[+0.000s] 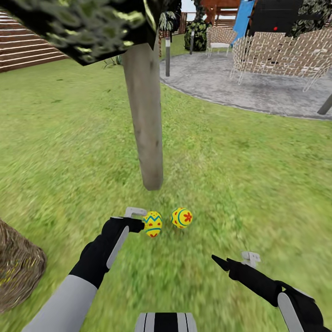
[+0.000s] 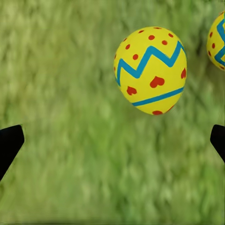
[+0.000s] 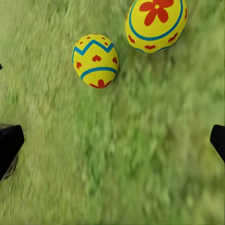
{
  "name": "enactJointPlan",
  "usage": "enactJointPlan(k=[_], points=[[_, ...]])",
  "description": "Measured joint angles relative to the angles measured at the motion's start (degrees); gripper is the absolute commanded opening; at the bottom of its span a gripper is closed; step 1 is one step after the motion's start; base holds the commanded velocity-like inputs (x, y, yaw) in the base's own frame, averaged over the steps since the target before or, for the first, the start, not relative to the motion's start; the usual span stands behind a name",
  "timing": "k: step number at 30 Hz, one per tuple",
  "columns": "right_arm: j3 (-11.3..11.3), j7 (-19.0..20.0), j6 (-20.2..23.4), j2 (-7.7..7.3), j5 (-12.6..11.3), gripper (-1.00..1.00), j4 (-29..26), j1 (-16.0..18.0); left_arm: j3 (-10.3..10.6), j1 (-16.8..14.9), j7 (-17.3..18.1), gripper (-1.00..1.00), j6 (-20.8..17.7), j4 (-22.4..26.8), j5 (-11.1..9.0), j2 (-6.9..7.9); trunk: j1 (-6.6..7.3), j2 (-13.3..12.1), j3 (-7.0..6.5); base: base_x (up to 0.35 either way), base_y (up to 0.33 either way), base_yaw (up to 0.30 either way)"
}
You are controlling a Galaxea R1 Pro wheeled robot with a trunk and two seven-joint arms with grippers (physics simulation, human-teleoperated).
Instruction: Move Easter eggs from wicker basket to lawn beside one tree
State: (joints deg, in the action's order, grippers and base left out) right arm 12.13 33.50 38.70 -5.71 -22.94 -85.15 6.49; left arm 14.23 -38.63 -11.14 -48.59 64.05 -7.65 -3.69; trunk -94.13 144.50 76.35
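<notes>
Nearest you, the left gripper sits low over the lawn, jaws spread and holding nothing; its fingertips stand wide apart at the edges of the left wrist view. The right gripper hangs further right, also spread and empty. At your left edge the wicker basket stands on the grass, brown twig weave, interior not visible. Just beyond the left gripper lie two Easter eggs: the zigzag egg, just beside the fingers, and the flower egg close to its right, a thin gap between them. The wrist views resolve what the head view blurs: the zigzag egg is yellow with a blue zigzag band, red dots and red hearts; the flower egg carries a red flower inside a blue ring. Behind both rises the tree, pale grey-brown trunk, dark leaves above. Farther off lies the grey patio.
</notes>
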Motion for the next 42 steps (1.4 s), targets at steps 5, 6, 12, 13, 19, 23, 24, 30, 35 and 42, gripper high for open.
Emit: enactJointPlan(k=[5, 6, 12, 13, 19, 23, 24, 30, 35, 42], points=[[-0.05, 0.0, 0.0, 0.0, 0.0, 1.0, 0.02, 0.0, 0.0, 0.0, 0.0, 1.0, 0.0, -0.04, 0.01, 0.0, 0.13, -0.07, -1.11, 0.0, 0.0, 0.289], [-0.07, 0.0, 0.0, 0.0, 0.0, 1.0, 0.02, 0.0, 0.0, 0.0, 0.0, 1.0, 0.0, -0.03, 0.0, 0.0, 0.15, -0.08, -1.33, 0.0, 0.0, 0.29], [-0.08, 0.0, 0.0, 0.0, 0.02, 1.0, 0.02, 0.0, 0.0, 0.0, -0.01, 1.0, 0.0, -0.03, 0.02, 0.0, 0.31, -0.16, -2.66, 0.0, 0.0, 0.29], [-0.09, 0.0, 0.0, 0.0, 0.02, 1.0, 0.02, 0.0, 0.0, 0.0, -0.01, 1.0, 0.0, -0.03, 0.01, 0.0, 0.34, -0.17, -2.88, 0.0, 0.0, 0.29], [-0.09, 0.03, 0.0, 0.0, 0.07, 1.0, 0.08, 0.0, 0.0, 0.0, -0.02, 1.0, 0.0, 0.04, 0.0, 0.0, 0.49, -0.25, -4.21, 0.0, 0.0, 0.29], [-0.08, 0.06, 0.0, 0.0, 0.04, 1.0, 0.1, -0.01, 0.01, 0.0, -0.01, 1.0, 0.0, 0.07, 0.02, 0.0, 0.59, -0.31, -5.1, 0.0, 0.0, 0.218], [-0.08, 0.07, 0.0, 0.0, 0.02, 1.0, 0.1, -0.01, 0.01, -0.01, -0.02, 1.0, 0.0, 0.05, 0.03, -0.01, 0.62, -0.32, -5.32, 0.0, 0.0, 0.107], [-0.04, 0.08, 0.0, 0.06, 0.01, 1.0, 0.19, -0.02, 0.02, -0.01, -0.4, 1.0, 0.01, 0.1, 0.03, -0.01, 0.77, -0.4, -6.65, 0.0, 0.0, 0.042], [-0.08, 0.08, 0.09, -0.05, 0.11, 1.0, 0.43, -0.02, 0.09, -0.01, -1.16, 1.0, 0.0, 0.13, 0.04, -0.01, 0.9, -0.47, -7.76, 0.0, 0.0, 0.006], [-0.07, 0.08, 0.02, -0.01, 0.08, 1.0, 0.55, -0.02, 0.1, -0.01, -1.68, 1.0, 0.0, 0.17, 0.02, -0.01, 1.08, -0.56, -9.31, 0.0, 0.0, 0.001]])
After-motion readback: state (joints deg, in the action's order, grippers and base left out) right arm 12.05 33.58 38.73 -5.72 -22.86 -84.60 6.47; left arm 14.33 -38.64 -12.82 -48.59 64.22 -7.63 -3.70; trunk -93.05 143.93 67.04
